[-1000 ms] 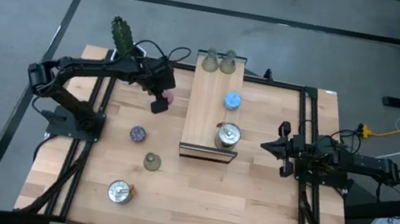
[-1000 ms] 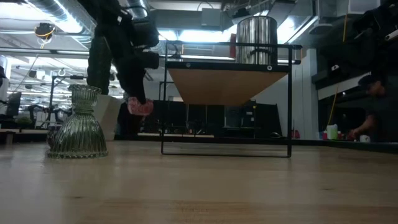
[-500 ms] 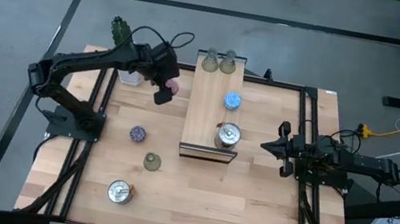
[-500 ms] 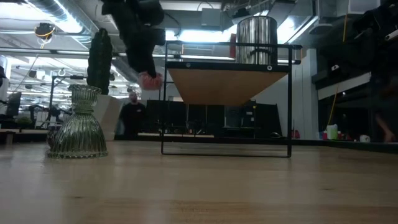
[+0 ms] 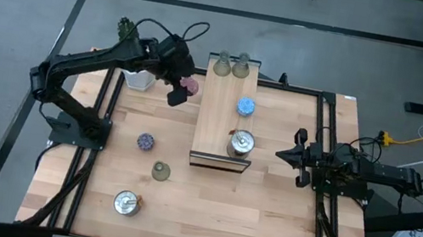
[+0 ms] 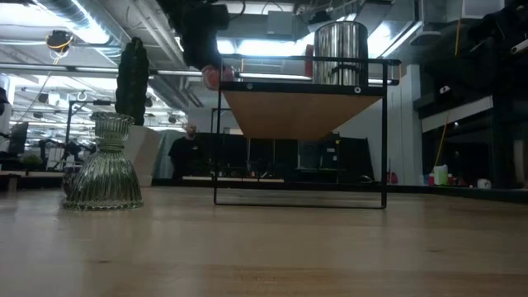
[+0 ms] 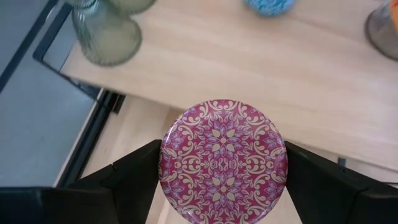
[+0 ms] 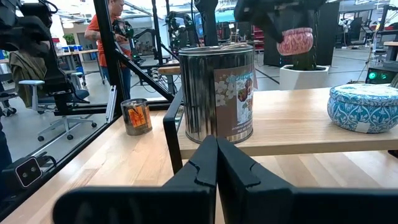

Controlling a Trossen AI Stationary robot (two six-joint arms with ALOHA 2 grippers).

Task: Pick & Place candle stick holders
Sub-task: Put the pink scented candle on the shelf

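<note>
Pink holder [image 5: 191, 87] hangs in the air, clamped between the fingers [image 7: 134, 177] of the left gripper [image 5: 183, 90], just off the board's [image 5: 219, 124] left edge near its far end; its patterned round face [image 7: 222, 160] fills the left wrist view. On the raised board two green holders [image 5: 231, 66] stand side by side at the far end, the blue holder [image 5: 245, 106] sits toward the middle, and a silver holder [image 5: 240, 143] stands at the near end. Down on the tabletop [image 5: 264, 213], left of the board, the purple holder [image 5: 146, 141] lies near the left edge, with the third green holder [image 5: 160, 170] a little nearer and the second silver holder [image 5: 127, 203] toward the near-left corner. A cactus [image 5: 129, 29] in a white pot [image 5: 137, 80] sits at the far-left corner, partly hidden by the left arm. The right gripper [image 5: 287, 156] waits over the right side of the tabletop, its fingers pressed together with nothing between them, pointing toward the board.
</note>
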